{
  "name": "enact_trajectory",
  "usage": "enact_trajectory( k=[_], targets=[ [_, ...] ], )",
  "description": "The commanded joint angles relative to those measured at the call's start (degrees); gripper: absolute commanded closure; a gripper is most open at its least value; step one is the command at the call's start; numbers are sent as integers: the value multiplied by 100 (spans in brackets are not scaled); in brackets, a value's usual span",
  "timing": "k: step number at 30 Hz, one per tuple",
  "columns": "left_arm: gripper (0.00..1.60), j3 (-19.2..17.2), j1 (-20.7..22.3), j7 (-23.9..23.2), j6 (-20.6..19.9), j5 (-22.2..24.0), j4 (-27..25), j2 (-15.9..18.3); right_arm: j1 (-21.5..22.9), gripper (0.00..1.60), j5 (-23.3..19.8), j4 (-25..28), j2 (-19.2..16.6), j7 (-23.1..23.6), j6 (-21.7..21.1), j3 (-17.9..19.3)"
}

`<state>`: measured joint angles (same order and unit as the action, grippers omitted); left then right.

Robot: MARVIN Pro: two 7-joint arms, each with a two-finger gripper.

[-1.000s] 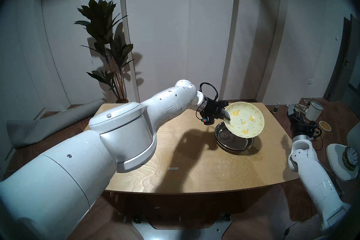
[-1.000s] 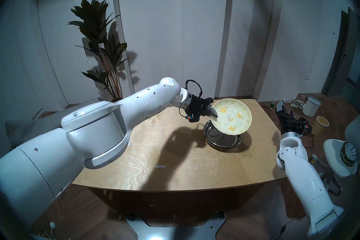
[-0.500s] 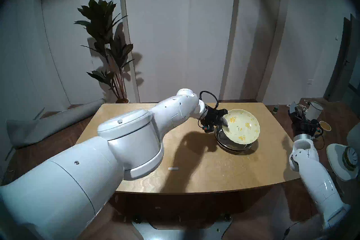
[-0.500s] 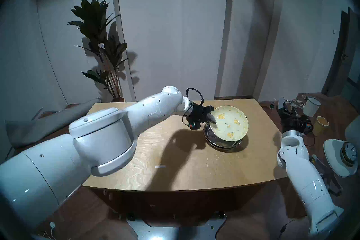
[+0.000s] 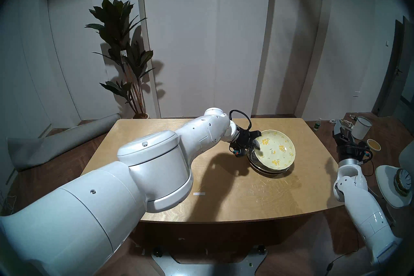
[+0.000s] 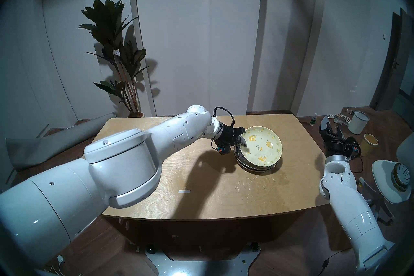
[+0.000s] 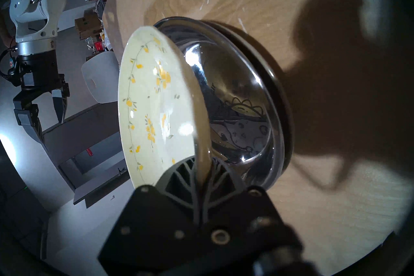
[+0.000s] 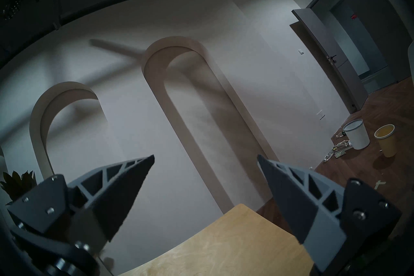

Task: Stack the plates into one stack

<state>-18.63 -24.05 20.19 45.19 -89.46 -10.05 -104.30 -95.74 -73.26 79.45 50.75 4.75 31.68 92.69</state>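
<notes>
Left wrist, floral plate point(image 7: 154, 98) tilted in steel dish point(image 7: 235, 94)

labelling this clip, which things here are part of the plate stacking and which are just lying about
Job:
- floral plate, in the left gripper
- steel plate
- dark plate under the steel one

Lying about:
- potted plant
- white bucket
- yellow cup
- white tape strip

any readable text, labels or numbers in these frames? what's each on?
None legible.
Shiny steel cartoon-print plate: small lettering under the drawing, too blurred to read.
White tag on the potted plant: too small.
Red sign by the grey door: too small.
</notes>
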Motion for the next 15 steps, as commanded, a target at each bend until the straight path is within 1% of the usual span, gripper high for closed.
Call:
enact_trajectory(
  k=[1, 13, 14, 15],
  targets=[
    [160, -15, 114, -7, -131, -3, -26, -147, -41, 0, 17, 178, -20, -8, 124, 111],
    [159, 7, 59, -75, -275, -61, 2, -128, -131, 0, 76, 316, -20, -7, 206, 189],
    [141, 8, 56, -77, -287, -66, 4, -126, -141, 0, 81, 328, -19, -9, 212, 195],
    [139, 14, 53, -81, -295, -74, 6, -124, -145, 0, 85, 336, -18, -9, 216, 199]
  ],
)
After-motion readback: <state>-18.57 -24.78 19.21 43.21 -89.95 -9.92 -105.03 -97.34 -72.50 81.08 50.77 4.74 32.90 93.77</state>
